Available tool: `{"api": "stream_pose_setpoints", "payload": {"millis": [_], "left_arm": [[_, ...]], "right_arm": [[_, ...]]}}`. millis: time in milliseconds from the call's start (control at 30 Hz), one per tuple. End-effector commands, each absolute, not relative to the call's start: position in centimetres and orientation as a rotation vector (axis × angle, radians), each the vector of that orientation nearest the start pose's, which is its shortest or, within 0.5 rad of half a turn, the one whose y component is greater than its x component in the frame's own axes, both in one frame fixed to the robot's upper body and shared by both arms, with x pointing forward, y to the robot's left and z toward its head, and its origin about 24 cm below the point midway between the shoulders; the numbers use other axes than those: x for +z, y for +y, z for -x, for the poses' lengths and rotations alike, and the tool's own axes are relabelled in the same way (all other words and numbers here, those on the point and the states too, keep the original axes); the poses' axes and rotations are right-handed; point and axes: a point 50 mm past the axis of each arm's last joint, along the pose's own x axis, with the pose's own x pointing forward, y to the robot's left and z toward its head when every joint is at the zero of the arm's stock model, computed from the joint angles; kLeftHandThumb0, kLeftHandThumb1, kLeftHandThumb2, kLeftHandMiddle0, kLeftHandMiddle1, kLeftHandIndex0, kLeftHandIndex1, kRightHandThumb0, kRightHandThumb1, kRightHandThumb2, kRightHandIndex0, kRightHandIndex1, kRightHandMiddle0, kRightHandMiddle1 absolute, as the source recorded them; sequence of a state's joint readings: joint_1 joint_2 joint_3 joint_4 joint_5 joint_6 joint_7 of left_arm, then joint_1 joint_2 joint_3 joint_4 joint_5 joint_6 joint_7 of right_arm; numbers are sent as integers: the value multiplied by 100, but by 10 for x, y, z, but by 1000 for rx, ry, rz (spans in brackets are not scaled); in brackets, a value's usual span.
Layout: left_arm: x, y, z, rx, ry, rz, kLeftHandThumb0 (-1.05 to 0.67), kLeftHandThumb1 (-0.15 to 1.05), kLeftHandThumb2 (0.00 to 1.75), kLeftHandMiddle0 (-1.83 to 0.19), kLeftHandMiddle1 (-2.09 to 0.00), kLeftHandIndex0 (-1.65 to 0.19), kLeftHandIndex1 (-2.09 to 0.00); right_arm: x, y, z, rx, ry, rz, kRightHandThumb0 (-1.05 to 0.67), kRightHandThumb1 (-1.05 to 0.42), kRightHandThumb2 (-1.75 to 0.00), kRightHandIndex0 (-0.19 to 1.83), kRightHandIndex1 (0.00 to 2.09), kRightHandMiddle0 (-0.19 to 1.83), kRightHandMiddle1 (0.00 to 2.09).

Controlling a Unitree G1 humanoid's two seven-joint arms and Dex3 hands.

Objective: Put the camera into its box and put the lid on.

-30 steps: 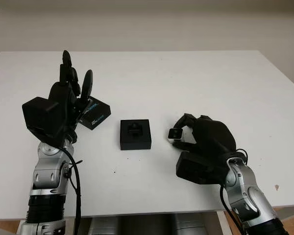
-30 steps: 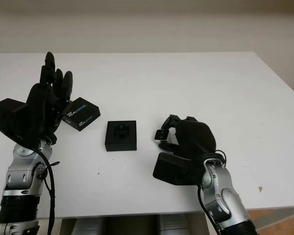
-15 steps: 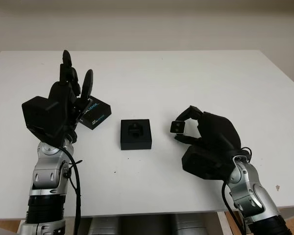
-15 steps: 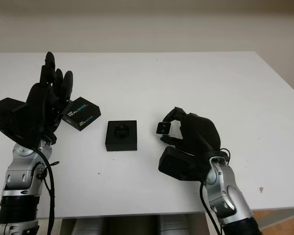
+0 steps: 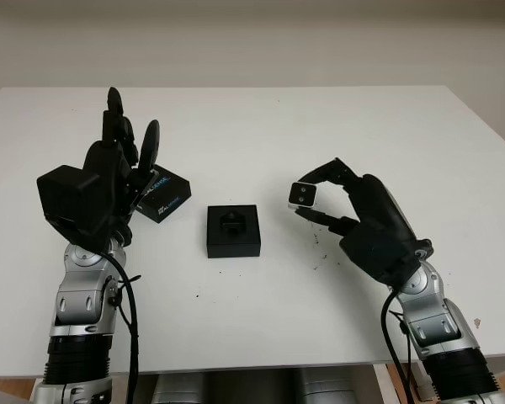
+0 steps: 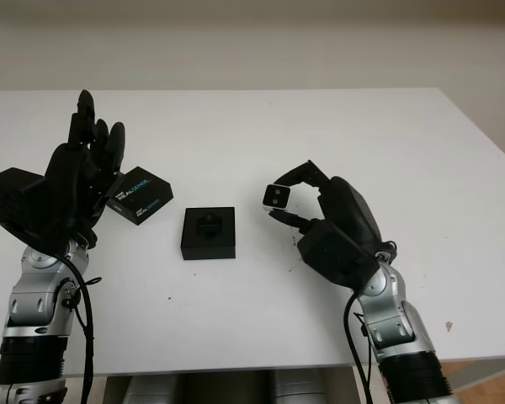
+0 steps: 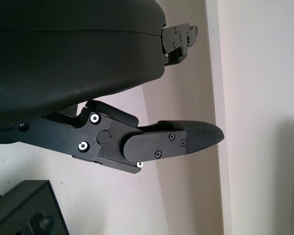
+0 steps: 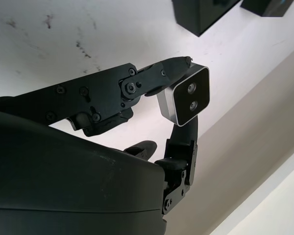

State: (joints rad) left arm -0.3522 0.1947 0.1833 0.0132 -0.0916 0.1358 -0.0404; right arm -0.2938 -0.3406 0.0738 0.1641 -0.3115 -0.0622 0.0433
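Nearest me, the right hand [image 5: 366, 223] has come up off the table [image 5: 320, 135] since a second ago, when it was hunched low over the surface, and now pinches the small silver camera [image 5: 302, 194] between its fingertips, carried clear of the tabletop to the right of the open black box [image 5: 233, 231]. So the pickup looks done; what's left is moving the camera over the box's recess. Left of the box and a little beyond it lies the lid [image 5: 163, 194], with the left hand [image 5: 109, 181] raised over its near-left edge, open and holding nothing.
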Motion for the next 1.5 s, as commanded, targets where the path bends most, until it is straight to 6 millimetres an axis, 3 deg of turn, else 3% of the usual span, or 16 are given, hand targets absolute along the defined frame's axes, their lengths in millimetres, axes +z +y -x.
{"api": "stream_pose_setpoints", "payload": {"millis": [0, 600, 1200, 1467], "left_arm": [[140, 205, -311, 70, -240, -70, -63, 105, 49, 19, -1, 19, 0], [140, 206, -309, 74, -245, -65, -62, 105, 49, 19, 0, 19, 0], [141, 207, -309, 79, -237, -62, -64, 105, 48, 19, 0, 19, 0], [141, 206, -310, 75, -242, -66, -64, 105, 48, 19, 0, 19, 0]], "right_arm": [[106, -177, -315, 143, -214, 627, -42, -105, -8, 26, 18, 38, 134], [111, -143, -349, 387, -261, 524, -51, -105, -10, 23, 7, 41, 140], [97, -104, -348, 478, -228, 395, -51, -105, -10, 19, 5, 39, 144], [85, -100, -342, 508, -195, 423, -50, -105, -10, 18, 5, 37, 147]]}}
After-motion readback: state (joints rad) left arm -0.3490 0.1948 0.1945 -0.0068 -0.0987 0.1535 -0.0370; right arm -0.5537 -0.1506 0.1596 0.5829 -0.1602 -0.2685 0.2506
